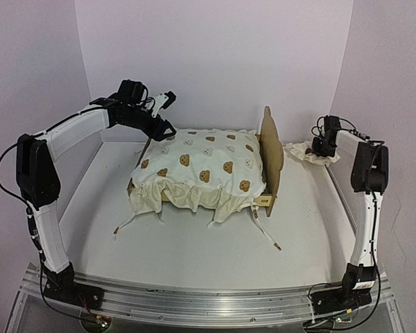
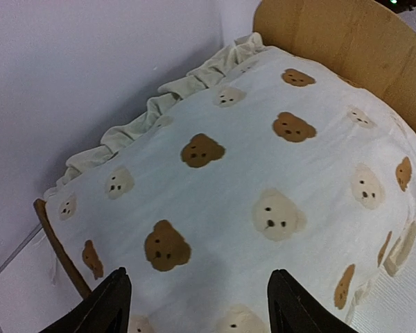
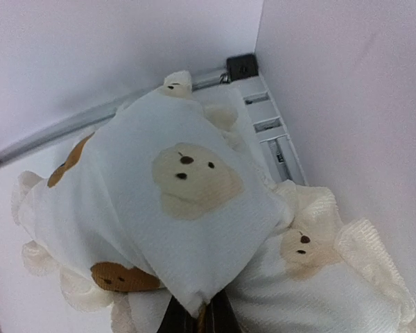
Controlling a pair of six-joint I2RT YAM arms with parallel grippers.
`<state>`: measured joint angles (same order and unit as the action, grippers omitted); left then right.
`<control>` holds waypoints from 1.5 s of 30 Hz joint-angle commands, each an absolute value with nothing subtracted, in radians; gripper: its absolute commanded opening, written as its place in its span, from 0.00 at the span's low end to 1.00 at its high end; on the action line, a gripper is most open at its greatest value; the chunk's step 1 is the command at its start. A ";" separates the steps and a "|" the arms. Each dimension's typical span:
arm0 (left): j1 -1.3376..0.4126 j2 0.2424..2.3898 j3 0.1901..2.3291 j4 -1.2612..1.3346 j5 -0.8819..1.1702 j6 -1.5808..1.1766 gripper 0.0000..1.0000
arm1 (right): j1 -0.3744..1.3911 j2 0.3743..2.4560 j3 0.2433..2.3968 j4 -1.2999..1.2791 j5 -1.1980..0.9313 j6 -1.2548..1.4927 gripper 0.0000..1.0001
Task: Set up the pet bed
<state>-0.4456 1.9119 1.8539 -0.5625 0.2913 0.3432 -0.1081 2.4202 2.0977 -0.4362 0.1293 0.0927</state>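
Observation:
The pet bed's curved wooden headboard (image 1: pixel 270 149) (image 2: pixel 347 41) stands at the right end of its low frame (image 2: pixel 59 246). A cream bear-print cushion (image 1: pixel 201 163) (image 2: pixel 263 180) covers the frame, with its tie strings trailing on the table. My left gripper (image 1: pixel 165 130) (image 2: pixel 197 298) hovers open just over the cushion's far left corner, holding nothing. Behind the headboard, at the right wall, my right gripper (image 1: pixel 317 149) (image 3: pixel 201 319) is shut on the middle of the small bear-print pillow (image 1: pixel 301 151) (image 3: pixel 187 201). The bed's base is hidden under the cushion.
White walls close in the back and both sides. The right wall (image 3: pixel 347 125) is right next to the pillow. A metal rail (image 1: pixel 194 295) runs along the near edge by the arm bases.

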 commanded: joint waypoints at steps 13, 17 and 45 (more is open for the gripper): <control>-0.311 1.876 1.715 -0.451 0.150 0.226 0.68 | 0.548 1.736 1.723 0.018 0.516 0.319 0.00; -0.290 1.848 1.664 -0.426 0.178 0.221 0.68 | 0.638 1.829 1.741 0.020 0.622 0.498 0.00; -0.245 1.780 1.591 -0.414 0.276 0.195 0.69 | 0.765 2.004 2.026 -0.258 0.854 0.468 0.98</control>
<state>-0.2493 1.8391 1.5930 -0.4358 0.2515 0.2035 0.7215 2.0896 1.9733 -0.3466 0.9404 0.7202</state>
